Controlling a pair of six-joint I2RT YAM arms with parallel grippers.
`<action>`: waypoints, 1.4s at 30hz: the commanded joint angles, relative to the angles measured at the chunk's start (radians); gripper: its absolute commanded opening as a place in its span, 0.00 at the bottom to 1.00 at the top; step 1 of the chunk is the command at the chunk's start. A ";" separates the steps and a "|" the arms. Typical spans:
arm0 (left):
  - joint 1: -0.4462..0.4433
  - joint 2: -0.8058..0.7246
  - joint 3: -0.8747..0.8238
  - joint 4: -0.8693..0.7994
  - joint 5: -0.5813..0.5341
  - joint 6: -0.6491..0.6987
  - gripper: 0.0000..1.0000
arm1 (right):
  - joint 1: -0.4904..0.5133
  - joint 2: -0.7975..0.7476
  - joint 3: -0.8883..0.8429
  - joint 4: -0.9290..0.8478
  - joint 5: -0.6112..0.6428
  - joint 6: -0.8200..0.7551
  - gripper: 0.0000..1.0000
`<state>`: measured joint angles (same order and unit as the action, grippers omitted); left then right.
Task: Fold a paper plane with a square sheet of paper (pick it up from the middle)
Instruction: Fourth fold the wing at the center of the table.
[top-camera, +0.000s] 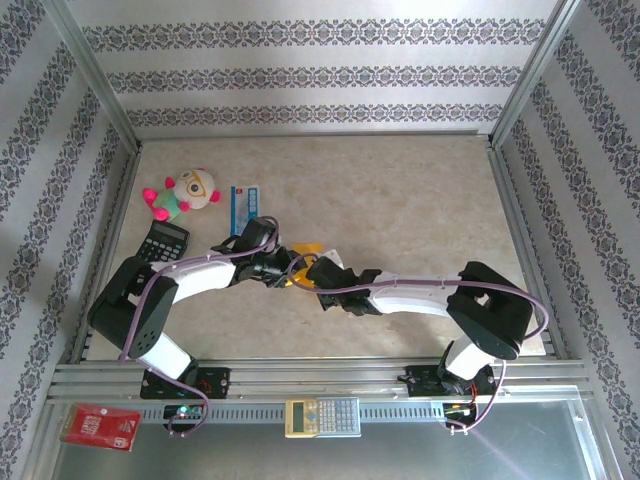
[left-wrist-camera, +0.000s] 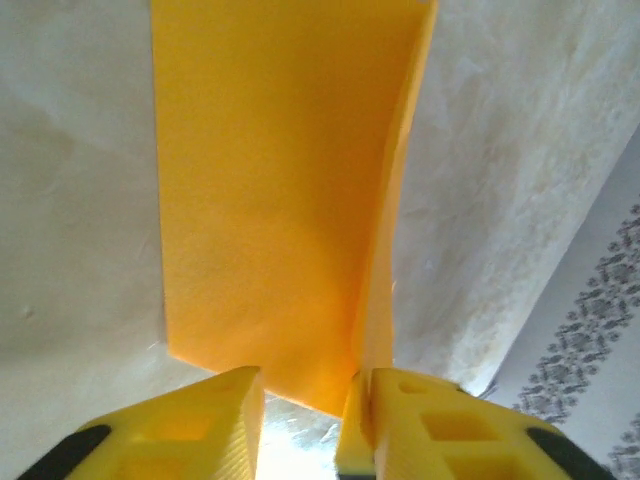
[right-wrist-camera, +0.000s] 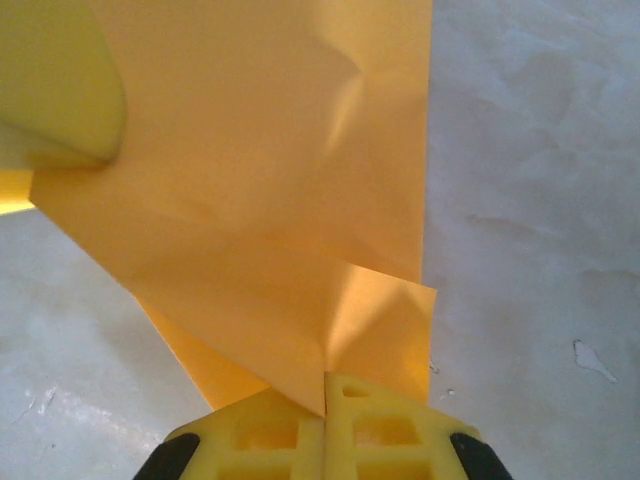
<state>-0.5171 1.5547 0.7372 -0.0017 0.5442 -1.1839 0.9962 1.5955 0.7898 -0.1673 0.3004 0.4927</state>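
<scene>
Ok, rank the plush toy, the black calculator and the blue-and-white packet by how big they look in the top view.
1. plush toy
2. black calculator
3. blue-and-white packet
The last two look close in size, so their order is unsure.

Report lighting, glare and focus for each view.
Top external: hazy, washed-out daylight, low contrast on the table. Left wrist: bright glare between the left gripper's fingers; paper evenly lit, slightly soft. Right wrist: soft shadows across the paper's creases; blurred yellow shape at upper left; right gripper sharp.
</scene>
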 joint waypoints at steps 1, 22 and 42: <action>-0.007 -0.097 0.037 -0.124 -0.087 0.095 0.40 | -0.027 -0.046 -0.037 0.046 -0.079 -0.069 0.00; -0.050 -0.097 -0.037 0.003 -0.073 0.156 0.23 | -0.145 -0.105 -0.196 0.301 -0.409 0.072 0.00; -0.057 0.106 0.027 0.107 -0.039 0.210 0.11 | -0.222 -0.091 -0.295 0.467 -0.540 0.192 0.00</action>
<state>-0.5621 1.6455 0.7353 0.0536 0.4862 -1.0046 0.7868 1.5024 0.5156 0.2546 -0.2081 0.6567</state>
